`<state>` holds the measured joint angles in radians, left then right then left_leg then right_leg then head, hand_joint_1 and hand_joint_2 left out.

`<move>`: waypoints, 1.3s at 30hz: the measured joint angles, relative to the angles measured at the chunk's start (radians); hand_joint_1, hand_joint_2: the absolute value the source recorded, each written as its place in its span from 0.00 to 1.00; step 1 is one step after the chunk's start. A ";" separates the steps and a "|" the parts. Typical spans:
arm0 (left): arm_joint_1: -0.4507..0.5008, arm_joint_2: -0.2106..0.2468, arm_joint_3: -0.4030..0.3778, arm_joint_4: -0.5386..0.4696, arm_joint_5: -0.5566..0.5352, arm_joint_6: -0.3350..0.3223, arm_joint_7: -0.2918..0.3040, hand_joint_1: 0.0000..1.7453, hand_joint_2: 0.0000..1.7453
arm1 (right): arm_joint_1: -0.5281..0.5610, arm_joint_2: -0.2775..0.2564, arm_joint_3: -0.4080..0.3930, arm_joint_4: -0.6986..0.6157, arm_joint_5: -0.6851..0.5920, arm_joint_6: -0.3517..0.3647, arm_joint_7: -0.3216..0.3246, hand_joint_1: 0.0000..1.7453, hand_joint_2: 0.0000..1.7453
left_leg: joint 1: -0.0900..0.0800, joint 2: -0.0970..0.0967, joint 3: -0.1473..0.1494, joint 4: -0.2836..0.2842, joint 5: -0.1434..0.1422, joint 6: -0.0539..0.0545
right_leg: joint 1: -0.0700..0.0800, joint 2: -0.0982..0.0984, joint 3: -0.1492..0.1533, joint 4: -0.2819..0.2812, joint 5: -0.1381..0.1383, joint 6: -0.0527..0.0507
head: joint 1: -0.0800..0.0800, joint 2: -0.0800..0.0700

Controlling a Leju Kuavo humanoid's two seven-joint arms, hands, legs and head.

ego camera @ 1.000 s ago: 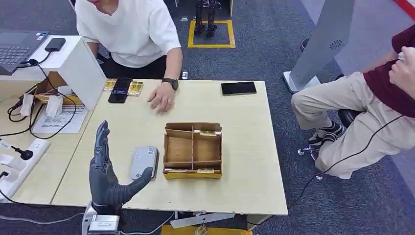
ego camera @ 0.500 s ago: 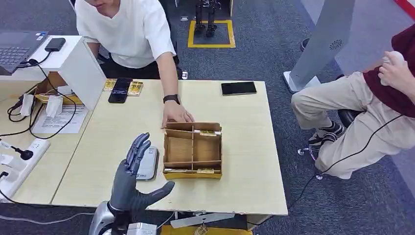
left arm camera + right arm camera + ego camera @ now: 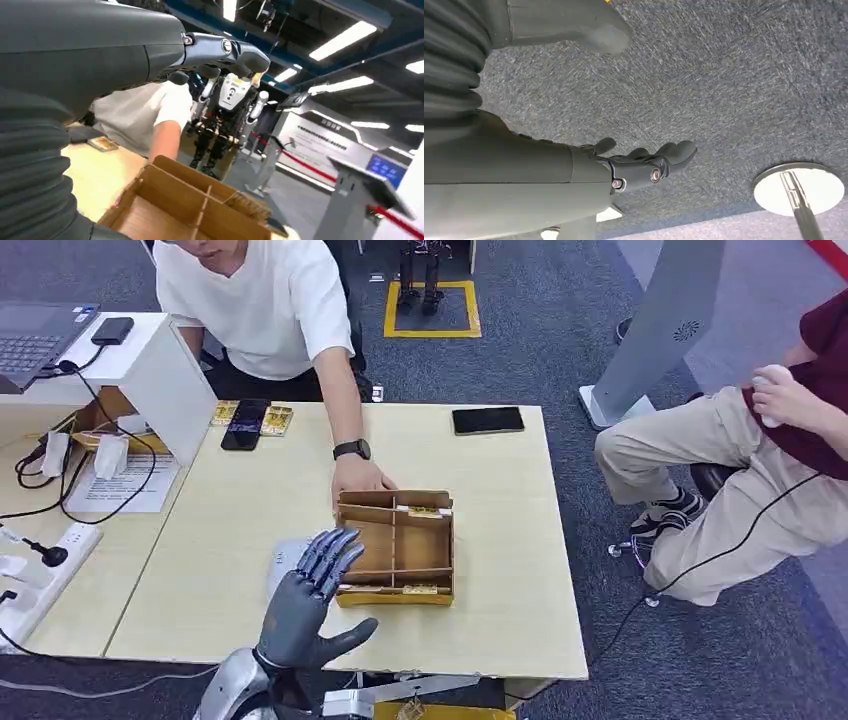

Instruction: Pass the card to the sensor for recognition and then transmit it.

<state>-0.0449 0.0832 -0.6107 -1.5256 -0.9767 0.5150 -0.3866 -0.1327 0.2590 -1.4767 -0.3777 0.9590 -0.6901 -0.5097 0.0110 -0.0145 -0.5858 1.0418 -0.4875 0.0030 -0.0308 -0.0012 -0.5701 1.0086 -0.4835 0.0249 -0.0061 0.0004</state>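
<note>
From my remote station I look down on a pale wooden bench [image 3: 480, 540] that takes up most of the head view, with grey carpet [image 3: 560, 350] around it. A person in a white shirt [image 3: 260, 300] leans over the far edge, one hand [image 3: 358, 480] resting at the back left corner of a brown cardboard box [image 3: 394, 547] with dividers that stands near the middle of the bench. A second person in beige trousers [image 3: 700, 470] sits off the right end. My left robot hand [image 3: 305, 605] is raised over the near edge of the bench, fingers spread and pointing toward the box, holding nothing; its fingertips overlap the box's near left corner in the picture, though I cannot tell whether they touch. Just left of the box, partly hidden behind those fingers, lies the grey sensor [image 3: 284, 556]. Small gold-printed cards [image 3: 427, 511] sit in the box's narrow far slot, and more [image 3: 418, 589] line its near slot. A black phone [image 3: 487, 420] lies at the far right of the bench, another [image 3: 245, 424] at the far left beside more gold cards [image 3: 277, 420]. In the right wrist view my right robot hand [image 3: 644, 165] hangs over the carpet, fingers loosely apart and holding nothing.
</note>
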 joint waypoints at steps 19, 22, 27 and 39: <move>-0.070 0.029 -0.061 0.177 -0.291 -0.005 0.225 0.00 1.00 | 0.015 0.000 0.081 0.002 -0.039 0.000 0.028 0.00 1.00 | 0.000 0.000 0.000 0.000 0.000 0.000 | 0.000 0.000 0.000 0.000 0.000 0.000 | 0.000 0.000; -0.075 0.024 -0.063 0.197 -0.317 -0.007 0.257 0.00 1.00 | 0.017 0.000 0.089 0.002 -0.042 0.000 0.032 0.00 1.00 | 0.000 0.000 0.000 0.000 0.000 0.000 | 0.000 0.000 0.000 0.000 0.000 0.000 | 0.000 0.000; -0.083 0.016 -0.067 0.227 -0.339 -0.013 0.284 0.00 1.00 | 0.018 0.000 0.095 0.002 -0.047 0.000 0.039 0.00 1.00 | 0.000 0.000 0.000 0.000 0.000 0.000 | 0.000 0.000 0.000 0.000 0.000 0.000 | 0.000 0.000; -0.088 0.005 -0.068 0.269 -0.389 -0.034 0.342 0.00 1.00 | 0.020 0.000 0.116 0.002 -0.063 0.000 0.050 0.00 1.00 | 0.000 0.000 0.000 0.000 0.000 0.000 | 0.000 0.000 0.000 0.000 0.000 0.000 | 0.000 0.000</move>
<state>-0.1333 0.0885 -0.6790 -1.2570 -1.3657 0.4807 -0.0447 -0.1126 0.2590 -1.3604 -0.3754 0.8961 -0.6901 -0.4597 0.0111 -0.0143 -0.5858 1.0418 -0.4874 0.0030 -0.0308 -0.0008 -0.5702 1.0087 -0.4834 0.0249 -0.0061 0.0004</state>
